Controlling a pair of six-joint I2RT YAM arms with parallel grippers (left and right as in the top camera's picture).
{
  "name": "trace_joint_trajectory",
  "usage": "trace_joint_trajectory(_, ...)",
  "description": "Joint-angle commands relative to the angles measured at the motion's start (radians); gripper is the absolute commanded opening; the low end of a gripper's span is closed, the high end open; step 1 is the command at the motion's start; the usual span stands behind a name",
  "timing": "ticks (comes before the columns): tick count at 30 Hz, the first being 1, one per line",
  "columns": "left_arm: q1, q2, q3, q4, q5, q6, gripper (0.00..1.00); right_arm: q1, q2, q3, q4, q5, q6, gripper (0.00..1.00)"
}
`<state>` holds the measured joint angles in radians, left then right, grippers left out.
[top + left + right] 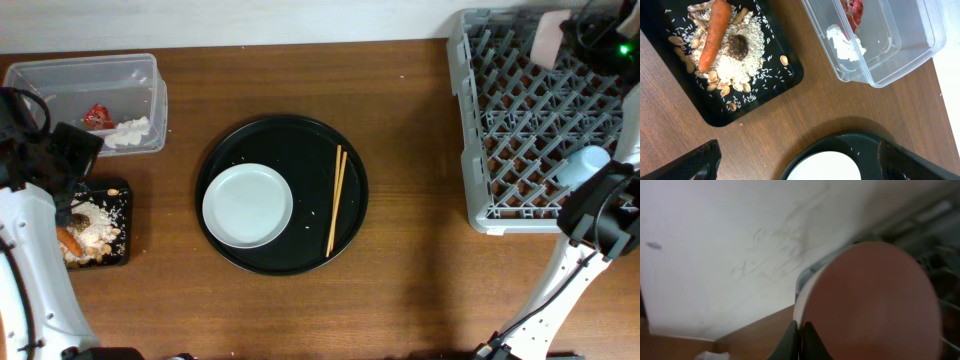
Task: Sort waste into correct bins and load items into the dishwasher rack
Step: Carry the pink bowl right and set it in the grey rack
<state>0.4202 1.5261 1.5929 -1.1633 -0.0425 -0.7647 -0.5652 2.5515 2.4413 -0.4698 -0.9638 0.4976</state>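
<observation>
My left gripper (800, 160) is open and empty, hovering between the bins and the round tray (300, 150). The shallow black tray (780, 80) holds rice crumbs (740, 67), the carrot (714, 32) and the brown lump (737, 46). The clear tub (900, 45) holds the red wrapper (854, 9) and white tissue (845, 45). The pale plate (247, 205) and chopsticks (336, 200) lie on the round tray. My right gripper (801, 330) is shut on the rim of the pinkish bowl (870, 305) over the rack's far corner (520, 150). The light-blue cup (585, 165) sits in the rack.
The tub (60, 70) and black tray (118, 255) stand at the table's left edge, the rack at the right edge. A white wall runs behind the table. Bare wood lies between the round tray and the rack.
</observation>
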Motion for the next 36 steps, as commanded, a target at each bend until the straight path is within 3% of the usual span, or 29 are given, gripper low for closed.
trace_joint_trajectory(1,0.002,0.001,-0.003,-0.001,-0.014,-0.009,0.99,-0.064,-0.008,0.008,-0.058,0.035,0.017,0.04)
trace_joint_trajectory(13,0.002,0.002,-0.003,-0.001,-0.014,-0.009,0.99,-0.146,-0.029,0.011,-0.15,-0.024,0.017,0.04)
trace_joint_trajectory(17,0.002,0.001,-0.003,-0.001,-0.014,-0.009,0.99,-0.169,-0.085,0.011,-0.283,0.105,0.015,0.08)
trace_joint_trajectory(20,0.002,0.002,-0.003,-0.001,-0.014,-0.009,0.99,-0.169,-0.144,0.011,-0.402,0.262,0.005,0.27)
trace_joint_trajectory(22,0.002,0.002,-0.003,-0.001,-0.014,-0.008,0.99,-0.167,-0.177,0.011,-0.466,0.369,0.01,0.53)
trace_joint_trajectory(23,0.002,0.001,-0.003,-0.001,-0.014,-0.009,0.99,-0.167,-0.192,0.011,-0.494,0.418,0.009,0.72)
trace_joint_trajectory(24,0.002,0.002,-0.003,-0.001,-0.014,-0.009,0.99,-0.167,-0.203,0.011,-0.517,0.449,0.009,0.82)
trace_joint_trajectory(29,0.002,0.002,-0.003,-0.001,-0.014,-0.008,0.99,-0.166,-0.298,0.011,-0.666,0.505,0.009,0.91)
trace_joint_trajectory(31,0.002,0.002,-0.003,-0.001,-0.014,-0.009,0.99,-0.153,-0.336,0.011,-0.74,0.491,0.009,1.0)
trace_joint_trajectory(34,0.002,0.002,-0.003,-0.001,-0.014,-0.009,0.99,-0.113,-0.389,0.011,-0.896,0.371,0.005,0.98)
trace_joint_trajectory(36,0.002,0.002,-0.003,-0.001,-0.014,-0.009,0.99,-0.072,-0.41,0.011,-1.011,0.227,-0.085,0.99)
